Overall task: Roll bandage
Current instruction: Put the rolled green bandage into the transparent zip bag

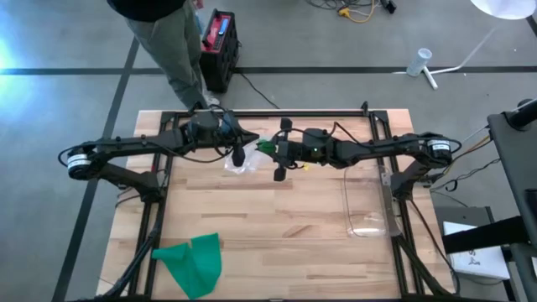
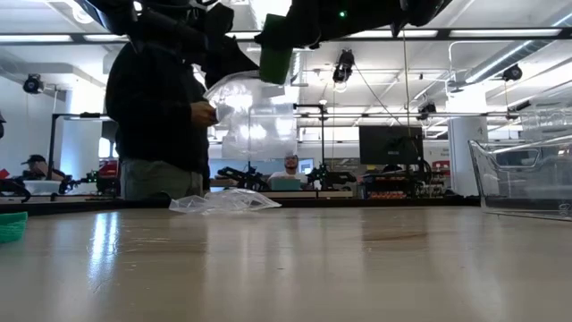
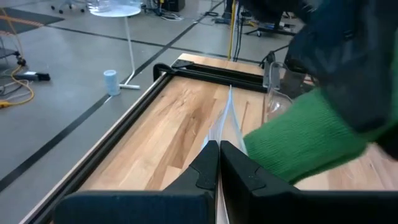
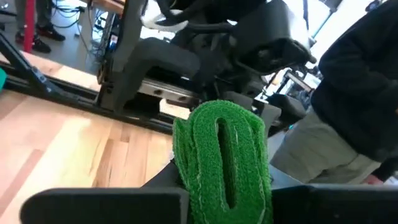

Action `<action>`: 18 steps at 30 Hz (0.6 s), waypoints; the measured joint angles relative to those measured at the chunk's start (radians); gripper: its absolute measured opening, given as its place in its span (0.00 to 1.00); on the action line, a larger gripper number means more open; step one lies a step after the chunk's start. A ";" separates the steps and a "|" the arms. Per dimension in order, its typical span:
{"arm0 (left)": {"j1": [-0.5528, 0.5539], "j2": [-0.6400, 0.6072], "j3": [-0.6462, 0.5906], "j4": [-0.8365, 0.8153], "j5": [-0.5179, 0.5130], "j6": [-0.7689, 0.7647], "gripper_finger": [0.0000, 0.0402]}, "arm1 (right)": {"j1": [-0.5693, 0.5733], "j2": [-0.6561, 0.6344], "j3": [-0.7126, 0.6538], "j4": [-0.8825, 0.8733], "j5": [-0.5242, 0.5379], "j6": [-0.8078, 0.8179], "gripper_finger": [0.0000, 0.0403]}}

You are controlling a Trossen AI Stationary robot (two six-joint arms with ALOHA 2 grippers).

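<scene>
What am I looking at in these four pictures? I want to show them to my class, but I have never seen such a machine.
Two dark robot arms work over a wooden table. One picture looks straight down, one looks level across the tabletop, and one camera sits on each wrist. The right gripper holds a rolled green bandage. The left gripper is shut on the edge of a clear plastic bag, held up in the air. On the table lie a green cloth, a clear container and another crumpled clear bag. A person stands behind the table.
</scene>
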 joint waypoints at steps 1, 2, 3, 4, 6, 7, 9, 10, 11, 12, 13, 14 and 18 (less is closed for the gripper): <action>0.000 0.000 0.000 0.000 0.000 -0.001 0.00 | 0.000 0.000 0.000 0.003 0.000 -0.011 0.11; 0.000 0.000 0.000 0.000 0.000 -0.004 0.00 | 0.001 -0.004 0.003 0.009 0.000 -0.024 0.11; 0.000 0.000 -0.002 0.003 0.000 -0.006 0.00 | 0.003 -0.007 0.008 0.023 0.000 -0.047 0.11; 0.000 0.001 -0.003 0.003 0.000 -0.010 0.00 | 0.003 -0.010 0.016 0.045 -0.001 -0.067 0.11; 0.000 0.009 -0.004 0.004 0.006 -0.011 0.00 | 0.002 -0.017 0.026 0.089 0.000 -0.110 0.11; 0.002 0.011 -0.004 0.003 0.013 -0.011 0.00 | -0.001 -0.017 0.027 0.108 0.006 -0.132 0.11; 0.004 0.015 -0.004 0.004 0.025 -0.012 0.00 | -0.007 -0.009 0.027 0.125 0.041 -0.179 0.11; 0.004 0.018 -0.002 0.005 0.027 -0.012 0.00 | -0.010 -0.004 0.027 0.126 0.055 -0.194 0.11; 0.004 0.021 -0.001 0.007 0.027 -0.015 0.00 | -0.013 0.000 0.023 0.120 0.065 -0.201 0.11; 0.004 0.022 -0.001 0.004 0.027 -0.017 0.00 | -0.015 0.010 0.023 0.120 0.070 -0.198 0.11; 0.004 0.022 -0.001 0.004 0.027 -0.020 0.00 | -0.017 0.018 0.023 0.123 0.073 -0.191 0.11; 0.004 0.022 -0.001 0.004 0.027 -0.025 0.00 | -0.017 0.024 0.020 0.117 0.073 -0.181 0.11; 0.007 0.021 -0.001 -0.007 0.027 -0.035 0.00 | -0.009 0.045 0.007 0.120 0.081 -0.170 0.11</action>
